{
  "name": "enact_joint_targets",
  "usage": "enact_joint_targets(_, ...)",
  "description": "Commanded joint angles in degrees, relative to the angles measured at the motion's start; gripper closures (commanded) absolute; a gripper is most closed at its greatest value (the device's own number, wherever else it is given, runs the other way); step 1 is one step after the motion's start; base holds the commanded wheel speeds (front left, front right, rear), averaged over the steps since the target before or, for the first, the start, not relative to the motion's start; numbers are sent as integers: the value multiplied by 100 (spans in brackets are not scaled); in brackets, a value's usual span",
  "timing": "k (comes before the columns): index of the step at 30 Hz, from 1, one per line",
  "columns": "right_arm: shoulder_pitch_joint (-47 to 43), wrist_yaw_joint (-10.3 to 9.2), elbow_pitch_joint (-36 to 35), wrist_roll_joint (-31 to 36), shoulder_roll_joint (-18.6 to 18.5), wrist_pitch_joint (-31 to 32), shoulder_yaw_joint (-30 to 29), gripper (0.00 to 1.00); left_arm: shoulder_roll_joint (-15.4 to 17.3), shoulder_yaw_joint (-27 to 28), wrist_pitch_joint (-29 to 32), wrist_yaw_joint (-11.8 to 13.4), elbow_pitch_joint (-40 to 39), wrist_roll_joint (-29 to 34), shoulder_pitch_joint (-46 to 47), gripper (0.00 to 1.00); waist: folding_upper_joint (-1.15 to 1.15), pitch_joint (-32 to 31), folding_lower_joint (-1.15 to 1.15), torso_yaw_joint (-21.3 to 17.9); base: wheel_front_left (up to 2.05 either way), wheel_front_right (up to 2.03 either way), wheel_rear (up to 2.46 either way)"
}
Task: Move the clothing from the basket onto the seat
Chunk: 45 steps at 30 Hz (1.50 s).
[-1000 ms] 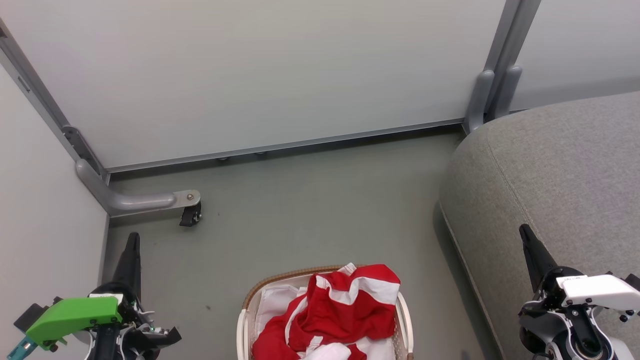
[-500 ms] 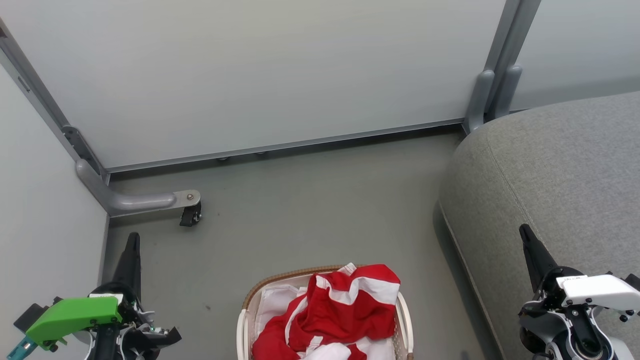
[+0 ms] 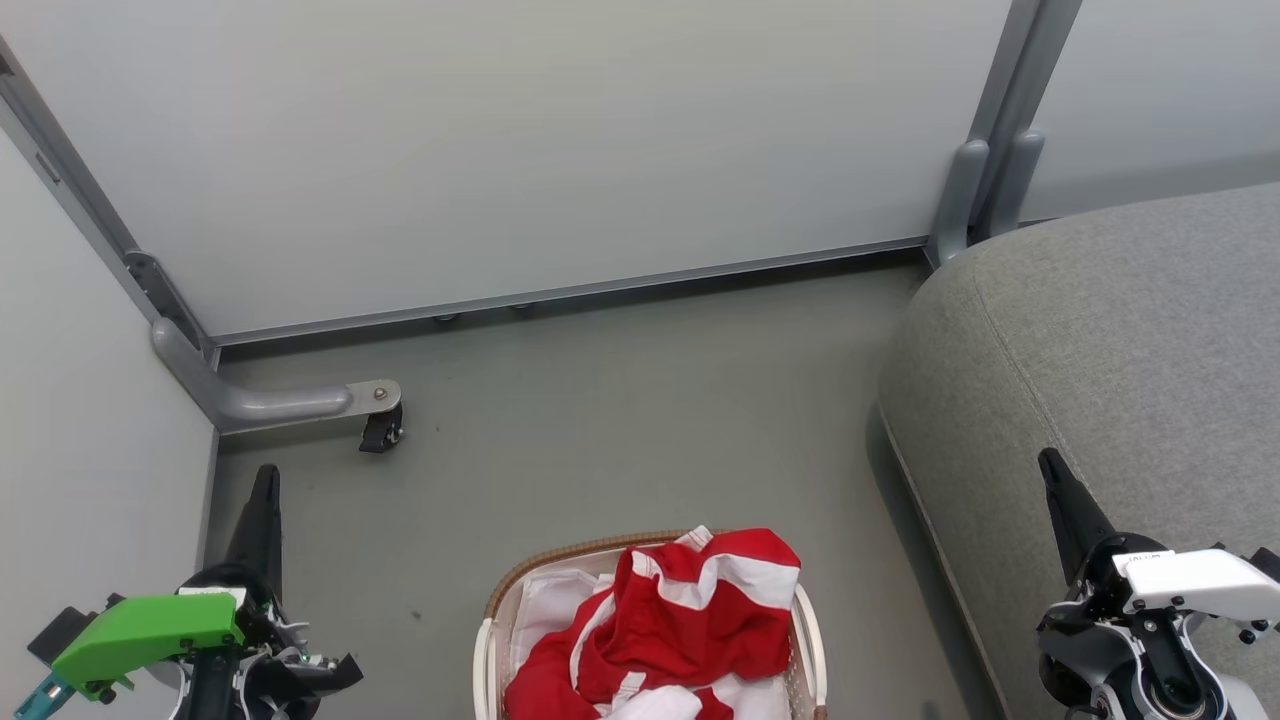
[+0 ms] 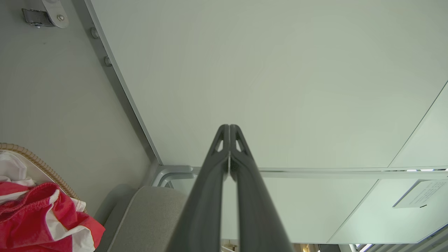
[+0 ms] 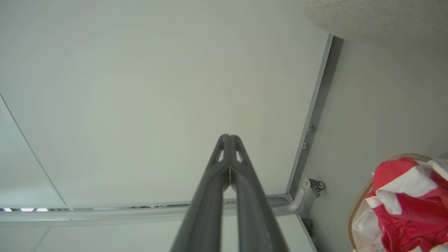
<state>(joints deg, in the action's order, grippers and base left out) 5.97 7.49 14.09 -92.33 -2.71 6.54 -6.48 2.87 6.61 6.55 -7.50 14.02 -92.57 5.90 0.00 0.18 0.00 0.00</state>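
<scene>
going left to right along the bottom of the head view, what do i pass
left gripper → basket with the clothing heaped in it → right gripper

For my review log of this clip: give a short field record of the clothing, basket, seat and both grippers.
clothing: red and white, heaped in the basket
basket: on the floor, between the two grippers in the head view
seat: grey, right of the basket, apart from it
left gripper: shut, holding nothing
right gripper: shut, holding nothing
</scene>
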Motion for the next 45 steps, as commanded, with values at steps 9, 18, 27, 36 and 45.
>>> enact_joint_targets(9, -123, -2, 156, 4, 57, -9, 20, 100, -38, -25, -14, 1, 167, 1, -110, 100, 0, 1, 0, 0, 0, 0, 0)
enact_joint_targets(18, -223, -2, 156, 110, 60, -247, 154, 0, -44, -320, -251, 1, 136, 73, -193, 0, 0, 5, 0, 3, 0, 0, 0)
enact_joint_targets(27, -246, -2, 147, 451, 47, -482, 94, 0, -37, -573, -486, 1, 3, 363, -228, 0, 0, 9, 0, 12, 0, 0, 0)
enact_joint_targets(36, -244, -1, -70, 1255, 36, -698, -61, 0, -30, -748, -702, 1, -303, 1112, -252, 0, 0, 20, 0, 30, 0, 0, 0)
enact_joint_targets(45, -273, -1, -498, 2621, 26, -898, -19, 0, -23, -825, -899, 2, -594, 2262, -252, 0, 0, 33, 0, 46, 0, 0, 0)
